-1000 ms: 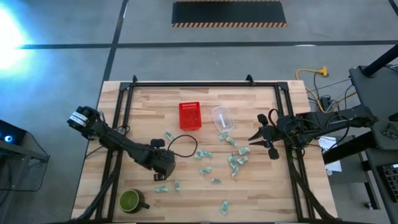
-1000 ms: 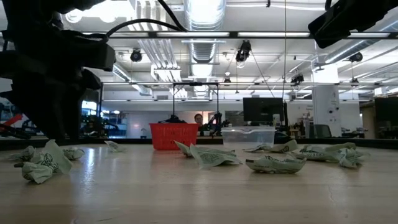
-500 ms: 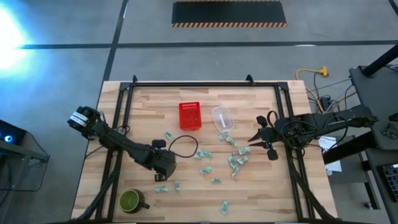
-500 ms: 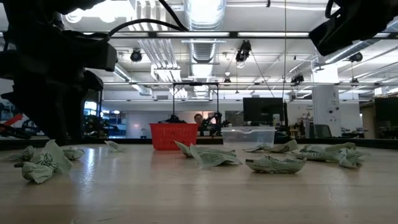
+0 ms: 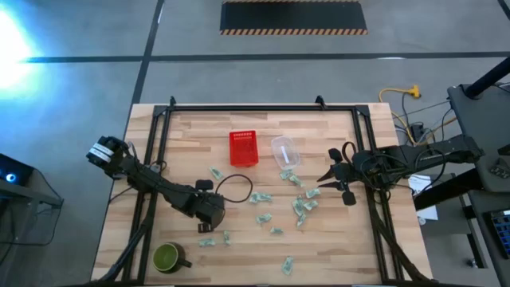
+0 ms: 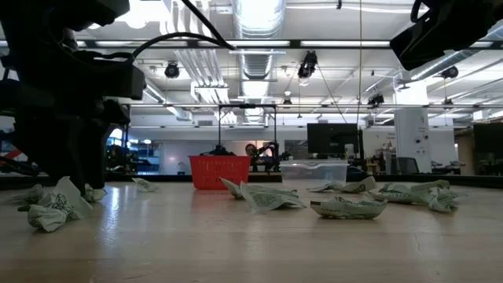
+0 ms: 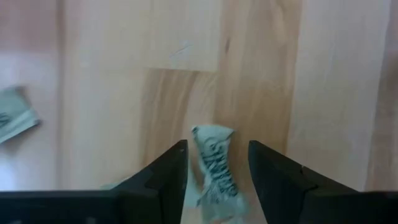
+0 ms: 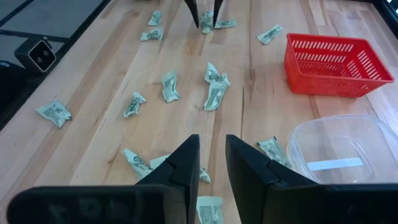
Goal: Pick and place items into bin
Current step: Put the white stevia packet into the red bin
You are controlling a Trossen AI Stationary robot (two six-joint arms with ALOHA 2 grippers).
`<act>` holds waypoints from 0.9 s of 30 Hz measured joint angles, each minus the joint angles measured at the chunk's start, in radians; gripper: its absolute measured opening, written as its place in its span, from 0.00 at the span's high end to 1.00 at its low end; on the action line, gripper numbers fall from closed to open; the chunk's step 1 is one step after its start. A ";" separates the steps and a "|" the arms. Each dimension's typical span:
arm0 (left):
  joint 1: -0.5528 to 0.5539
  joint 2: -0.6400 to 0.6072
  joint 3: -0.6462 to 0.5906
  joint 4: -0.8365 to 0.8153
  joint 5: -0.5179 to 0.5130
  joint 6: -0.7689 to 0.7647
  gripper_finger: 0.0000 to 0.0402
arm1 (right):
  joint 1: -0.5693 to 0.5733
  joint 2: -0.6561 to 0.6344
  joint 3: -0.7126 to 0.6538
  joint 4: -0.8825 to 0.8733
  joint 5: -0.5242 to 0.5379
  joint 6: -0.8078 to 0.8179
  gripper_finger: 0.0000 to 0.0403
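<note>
- The left end effector (image 7: 216, 163) sits low over the tabletop (image 5: 319, 247) toward its front left part. Its two dark fingers (image 7: 168, 168) stand apart on either side of one crumpled wrapper (image 7: 214, 165), without closing on it.
- That wrapper is pale green and white, thin and creased, with dark print too blurred to read.
- The right end effector (image 5: 321, 177) hangs near the right edge, its fingers a narrow gap apart, holding nothing.
- More items (image 5: 301, 206), similar crumpled pieces, lie scattered across the middle of the pale wooden planks.
- A red plastic lattice basket (image 5: 243, 148) sits toward the back edge, beside a clear plastic tub (image 5: 284, 151).
- A green mug (image 5: 166, 257) stands at the front left corner.
</note>
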 joint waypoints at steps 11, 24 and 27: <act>0.001 0.000 -0.021 -0.004 0.005 0.004 0.76 | 0.000 0.000 0.000 0.013 0.000 0.001 0.83; 0.001 0.000 -0.020 -0.002 -0.022 0.007 0.85 | 0.000 0.000 0.000 0.021 0.000 0.000 0.83; 0.001 0.000 -0.016 0.001 -0.022 0.006 0.95 | 0.000 0.000 0.000 0.021 0.000 0.001 0.83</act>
